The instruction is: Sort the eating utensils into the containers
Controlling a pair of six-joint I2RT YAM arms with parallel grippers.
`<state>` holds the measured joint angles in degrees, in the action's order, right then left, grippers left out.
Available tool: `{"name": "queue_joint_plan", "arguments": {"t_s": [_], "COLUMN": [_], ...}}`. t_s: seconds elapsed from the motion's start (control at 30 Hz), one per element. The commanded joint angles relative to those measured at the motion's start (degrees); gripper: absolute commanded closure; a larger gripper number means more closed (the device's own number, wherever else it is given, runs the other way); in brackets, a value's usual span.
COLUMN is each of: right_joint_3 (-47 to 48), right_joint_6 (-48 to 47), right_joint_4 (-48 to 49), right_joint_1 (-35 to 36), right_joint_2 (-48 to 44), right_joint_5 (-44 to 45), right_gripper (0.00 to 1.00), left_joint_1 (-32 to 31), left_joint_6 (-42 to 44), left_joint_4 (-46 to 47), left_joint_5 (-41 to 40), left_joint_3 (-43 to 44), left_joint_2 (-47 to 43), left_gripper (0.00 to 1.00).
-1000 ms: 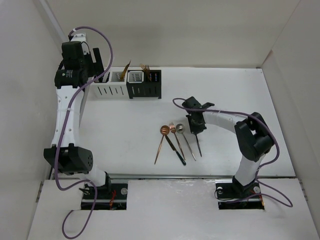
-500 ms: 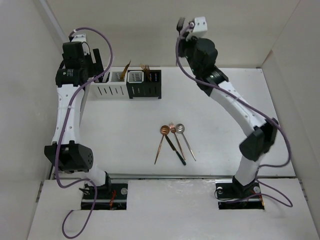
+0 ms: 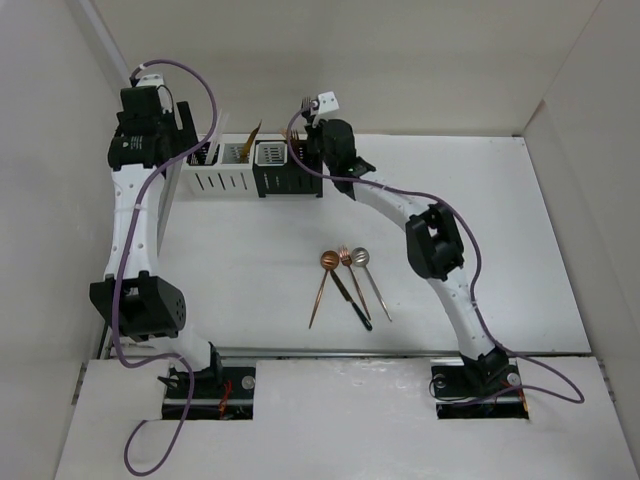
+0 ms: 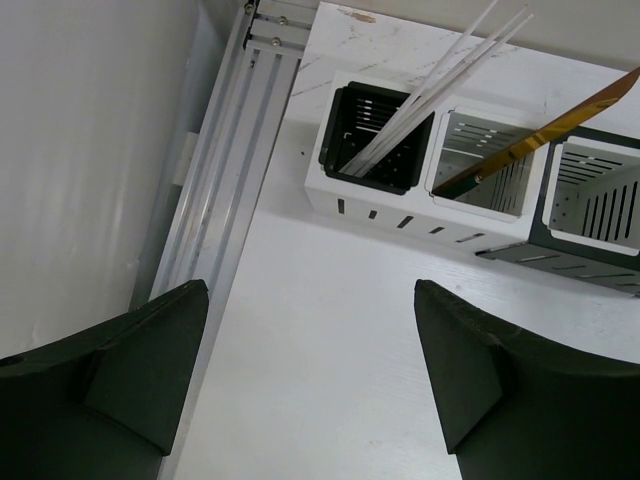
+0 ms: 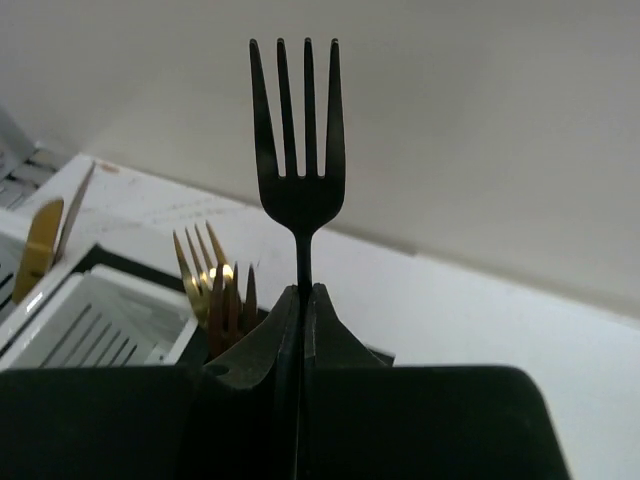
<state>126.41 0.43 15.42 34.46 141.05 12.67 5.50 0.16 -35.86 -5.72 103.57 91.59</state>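
Note:
My right gripper [image 5: 305, 295] is shut on the stem of a black fork [image 5: 297, 130], tines pointing up. In the top view it [image 3: 312, 128] hangs over the row of containers [image 3: 262, 181], above the black pair. Gold forks [image 5: 205, 280] stand in the compartment just below it. My left gripper [image 4: 310, 290] is open and empty, hovering near the leftmost container [image 4: 345, 195], which holds pale chopsticks [image 4: 440, 80]. A gold knife [image 4: 560, 125] leans in the compartment next to that one. A copper spoon [image 3: 322, 285], a fork [image 3: 351, 270], a silver spoon [image 3: 372, 280] and a dark-handled knife [image 3: 350, 300] lie mid-table.
An aluminium rail [image 4: 230, 150] runs along the table's left edge beside the containers. Pale walls enclose the table at the back and both sides. Purple cables [image 3: 200, 90] loop off both arms.
My right arm rose from the utensils on the table and swung back and left to the containers, carrying the black fork. The left arm barely moved.

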Motion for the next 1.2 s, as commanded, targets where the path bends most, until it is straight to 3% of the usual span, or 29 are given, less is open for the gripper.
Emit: {"name": "queue_joint_plan", "arguments": {"t_s": [0.0,0.27,0.4,0.43,0.6,0.73,0.77,0.83,0.87,1.0,1.07,1.17], "right_joint_3": [-1.2,-9.6,-10.7,-11.2,-14.3,-22.3,-24.3,-28.0,-31.0,-40.3,-46.8,-58.5], "right_joint_6": [3.3,5.8,5.8,5.1,2.9,2.9,2.9,2.9,4.0,11.2,14.4,20.0], "right_joint_4": [7.1,7.1,7.1,7.1,3.2,-10.9,-18.9,-28.2,-38.8,-60.6,-61.8,-56.9], "right_joint_1": [0.6,2.3,2.3,2.3,2.3,2.3,2.3,2.3,1.8,1.8,1.8,3.7], "right_joint_2": [-4.7,-7.1,-9.6,-11.9,-22.4,-34.5,-36.9,-42.3,-43.1,-43.8,-45.7,-52.4], "right_joint_5": [-0.1,-0.1,-1.6,-1.6,2.1,4.4,4.4,0.0,-1.1,-6.6,-9.7,-11.2], "right_gripper": [1.0,1.0,0.52,0.29,0.06,0.0,0.0,0.02,0.05,0.38,0.44,0.44], "left_joint_1": [0.1,0.1,0.1,0.1,0.1,-4.8,-5.9,-9.4,-10.4,-12.7,-12.7,-12.7], "left_joint_6": [0.6,0.6,0.6,0.6,-0.1,0.4,0.5,0.5,0.5,0.5,0.5,0.5], "left_joint_4": [1.6,1.6,1.6,1.6,1.6,-0.1,-0.9,-0.9,-0.9,-0.9,-0.4,-0.4], "left_joint_5": [-1.5,-1.5,-1.5,-1.5,3.1,7.5,7.5,7.5,7.5,6.9,6.9,6.3], "left_joint_3": [-0.3,-0.3,-0.3,-0.3,-0.3,-0.3,-0.3,-1.3,-2.2,-2.8,-2.8,-2.8], "left_joint_2": [-0.3,-0.3,-0.3,-0.3,-0.3,0.2,0.3,0.3,0.3,-0.4,-1.0,-1.6], "left_gripper": [0.18,0.18,0.18,0.18,0.21,0.21,0.21,0.21,0.21,0.21,0.21,0.21]}}
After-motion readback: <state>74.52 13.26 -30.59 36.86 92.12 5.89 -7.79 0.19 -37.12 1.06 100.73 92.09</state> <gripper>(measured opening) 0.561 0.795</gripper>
